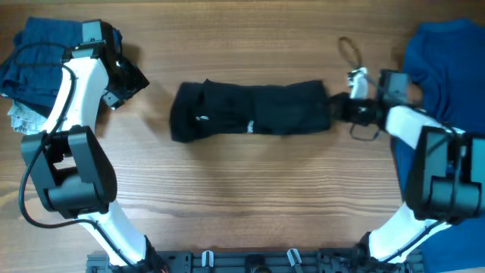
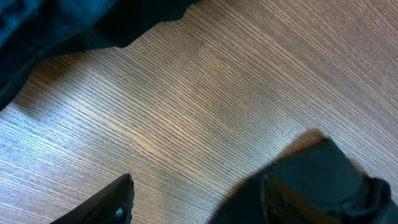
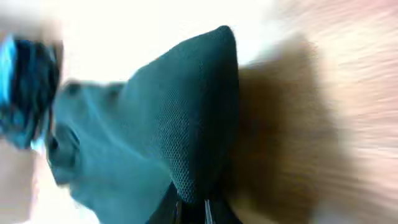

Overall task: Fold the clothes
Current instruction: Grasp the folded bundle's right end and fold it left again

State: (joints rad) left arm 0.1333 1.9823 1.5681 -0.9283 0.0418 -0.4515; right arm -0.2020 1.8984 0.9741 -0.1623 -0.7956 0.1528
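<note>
The black shirt (image 1: 250,110) lies as a folded roll across the middle of the table, small white marks on its front. My right gripper (image 1: 339,107) is at the roll's right end, shut on the fabric. The right wrist view is blurred, but it shows the mesh cloth (image 3: 186,124) pinched between the closed tips of the gripper (image 3: 191,213). My left gripper (image 1: 129,76) hovers open at the upper left, apart from the shirt. In the left wrist view bare wood shows between the spread fingers of the left gripper (image 2: 199,202).
Folded navy pieces (image 1: 34,53) are stacked at the far left behind the left arm. A royal-blue shirt (image 1: 443,61) covers the table's right edge. A thin cord loop (image 1: 350,51) lies above the right gripper. Dark fabric (image 2: 93,22) fills the left wrist view's top left.
</note>
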